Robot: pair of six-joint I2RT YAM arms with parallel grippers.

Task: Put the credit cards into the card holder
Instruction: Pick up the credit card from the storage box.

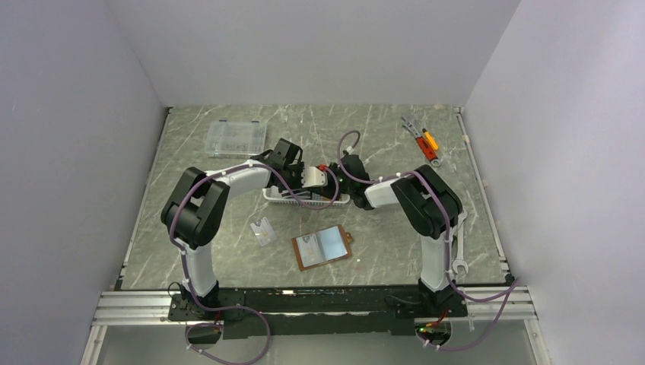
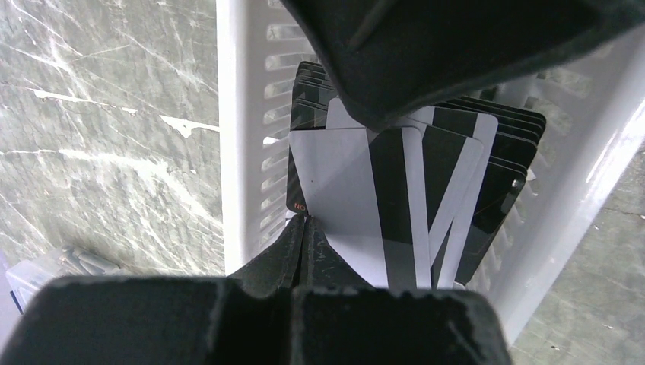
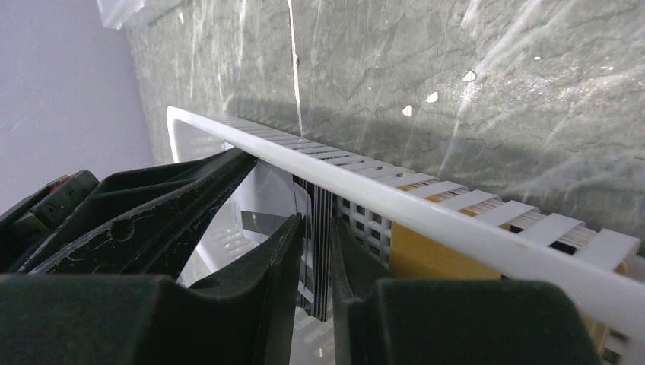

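A stack of black and grey-white striped credit cards (image 2: 411, 190) stands on edge in a white slotted basket (image 2: 239, 114). My left gripper (image 2: 306, 222) is shut, its tips against the lower corner of the front card; whether it pinches a card I cannot tell. My right gripper (image 3: 318, 228) reaches in from the other side, nearly shut, its fingers close on either side of the card stack (image 3: 321, 213). An orange-gold card (image 3: 433, 258) shows at the basket's wall (image 3: 365, 182). The brown card holder (image 1: 323, 247) lies open on the table, pale blue inside up, nearer the arm bases.
A small clear plastic piece (image 1: 262, 230) lies left of the card holder. A clear compartment box (image 1: 236, 137) sits at the back left. Hand tools (image 1: 422, 141) lie at the back right and a wrench (image 1: 459, 255) beside the right arm's base.
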